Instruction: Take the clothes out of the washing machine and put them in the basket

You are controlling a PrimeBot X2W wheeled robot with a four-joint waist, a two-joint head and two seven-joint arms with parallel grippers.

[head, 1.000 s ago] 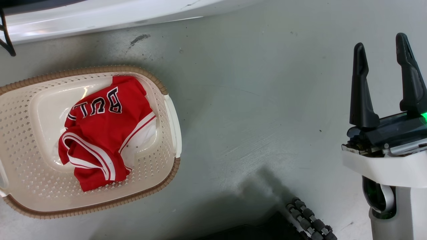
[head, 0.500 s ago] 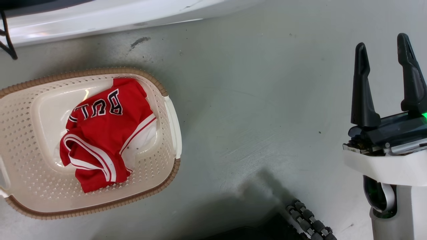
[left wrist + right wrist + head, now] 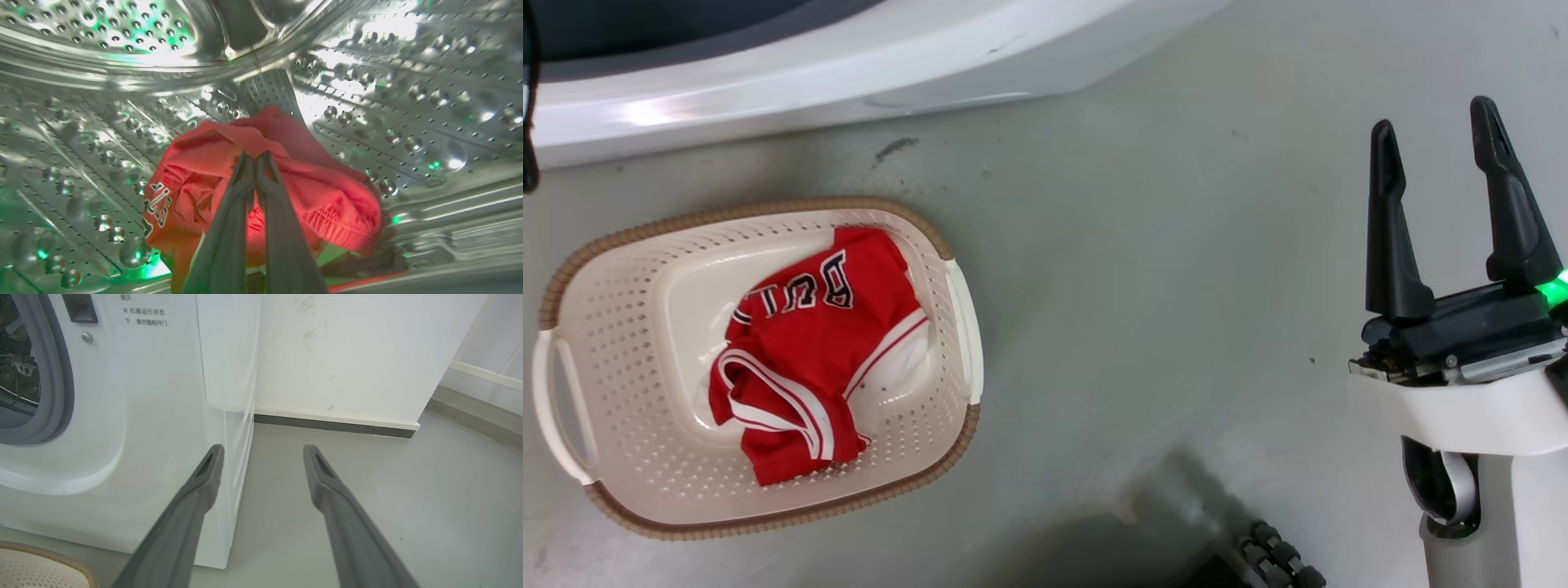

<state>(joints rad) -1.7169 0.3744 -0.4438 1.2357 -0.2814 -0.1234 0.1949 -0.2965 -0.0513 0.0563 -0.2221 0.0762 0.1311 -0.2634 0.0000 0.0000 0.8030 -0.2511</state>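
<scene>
In the dimpled, perforated steel drum [image 3: 408, 81] of the washing machine [image 3: 155, 396], the left end effector [image 3: 255, 157] pinches a fold of crumpled red cloth [image 3: 327, 196] at mid-frame. In the head view's left half, a red garment [image 3: 809, 359] with black lettering and white stripes lies in the cream perforated plastic basket [image 3: 629, 441] with its brown woven-look rim. At the right edge the right end effector [image 3: 1431, 122] stands spread and empty.

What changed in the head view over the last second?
The basket and the floor around it slid down and right in view, and the right gripper slightly left and down, bringing in the left handle of the basket and more of the washing machine. The red jersey lies in the basket as before; the right gripper stays open. The left gripper is shut on another red garment in the drum.
</scene>
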